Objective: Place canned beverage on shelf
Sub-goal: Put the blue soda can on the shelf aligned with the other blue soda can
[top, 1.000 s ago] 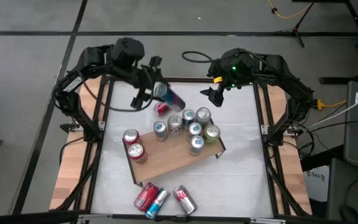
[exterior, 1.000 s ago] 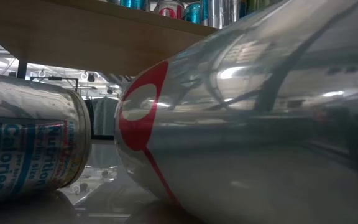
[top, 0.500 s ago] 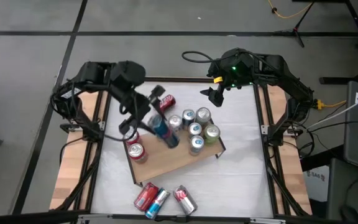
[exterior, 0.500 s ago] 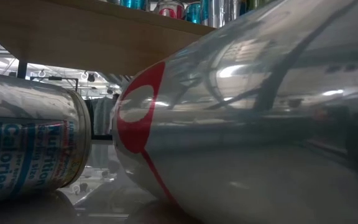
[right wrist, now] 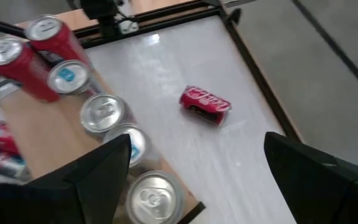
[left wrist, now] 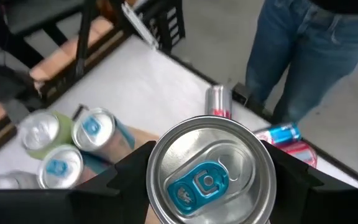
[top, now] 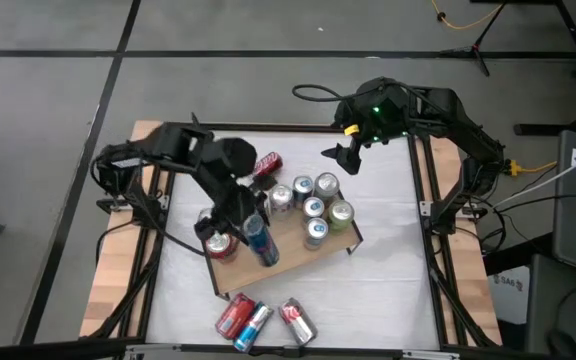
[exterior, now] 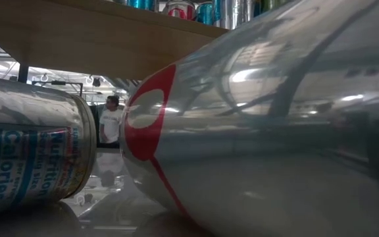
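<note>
Blue can (top: 259,240) sits clamped in the left gripper (top: 251,228), tilted over the shelf (top: 298,252); next it needs righting and lowering. Right gripper (top: 340,155) waits wide.

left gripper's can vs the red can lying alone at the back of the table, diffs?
The blue can is gripped by the left gripper above the shelf; the red can lies free on its side on the white tabletop. The blue can is blue and silver, the red can red. Both are unplaced drink cans.
</note>
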### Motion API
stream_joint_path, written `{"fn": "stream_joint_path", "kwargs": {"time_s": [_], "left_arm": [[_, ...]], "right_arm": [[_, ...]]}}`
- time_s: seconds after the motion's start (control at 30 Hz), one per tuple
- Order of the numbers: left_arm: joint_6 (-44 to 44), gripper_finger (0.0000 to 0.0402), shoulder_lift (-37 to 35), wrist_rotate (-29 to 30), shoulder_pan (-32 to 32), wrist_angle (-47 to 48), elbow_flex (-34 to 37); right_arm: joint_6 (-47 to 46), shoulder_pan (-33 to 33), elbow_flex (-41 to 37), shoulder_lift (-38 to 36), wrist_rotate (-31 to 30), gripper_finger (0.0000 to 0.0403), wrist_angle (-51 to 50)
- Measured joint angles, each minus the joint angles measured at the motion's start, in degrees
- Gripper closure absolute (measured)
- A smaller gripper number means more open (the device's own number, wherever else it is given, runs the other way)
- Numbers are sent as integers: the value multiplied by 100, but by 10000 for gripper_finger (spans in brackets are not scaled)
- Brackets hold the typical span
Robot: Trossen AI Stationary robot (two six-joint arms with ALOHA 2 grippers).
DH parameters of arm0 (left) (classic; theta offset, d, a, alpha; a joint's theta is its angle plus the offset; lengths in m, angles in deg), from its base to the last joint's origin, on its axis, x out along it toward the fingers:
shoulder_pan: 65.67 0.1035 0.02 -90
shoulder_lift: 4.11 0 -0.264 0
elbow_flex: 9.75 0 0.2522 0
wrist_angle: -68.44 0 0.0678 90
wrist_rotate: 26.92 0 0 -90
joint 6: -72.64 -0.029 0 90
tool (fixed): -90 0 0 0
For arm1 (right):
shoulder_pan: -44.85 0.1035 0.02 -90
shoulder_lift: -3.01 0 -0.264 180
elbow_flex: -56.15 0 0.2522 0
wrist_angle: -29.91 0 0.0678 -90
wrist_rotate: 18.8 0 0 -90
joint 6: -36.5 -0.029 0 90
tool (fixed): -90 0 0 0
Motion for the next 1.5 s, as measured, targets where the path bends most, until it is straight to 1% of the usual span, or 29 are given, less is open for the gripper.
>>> {"fn": "stream_joint_path", "kwargs": {"time_s": [0.2, 0.33, 0.47, 0.63, 0.8, 1.1, 1.5], "left_arm": [[95, 181, -4, 690, -69, -65, 657], [99, 181, -7, 768, -65, -76, 1124], [102, 181, -7, 964, -70, -125, 1554], [99, 181, -7, 1090, -69, -392, 1926], [100, 181, -7, 1520, -67, -495, 2086], [97, 179, -13, 1536, -67, -599, 2134], [131, 133, -13, 1536, -67, -764, 2141]], "right_arm": [[-2, 5, 0, 0, 358, 47, 1], [-2, 5, 0, 0, 454, 47, 2], [0, 4, 0, 0, 454, 47, 2], [0, 3, 0, 0, 454, 47, 5], [0, 3, 0, 0, 454, 47, 7], [2, 3, 0, 0, 454, 47, 7], [0, 3, 0, 0, 454, 47, 4]]}}
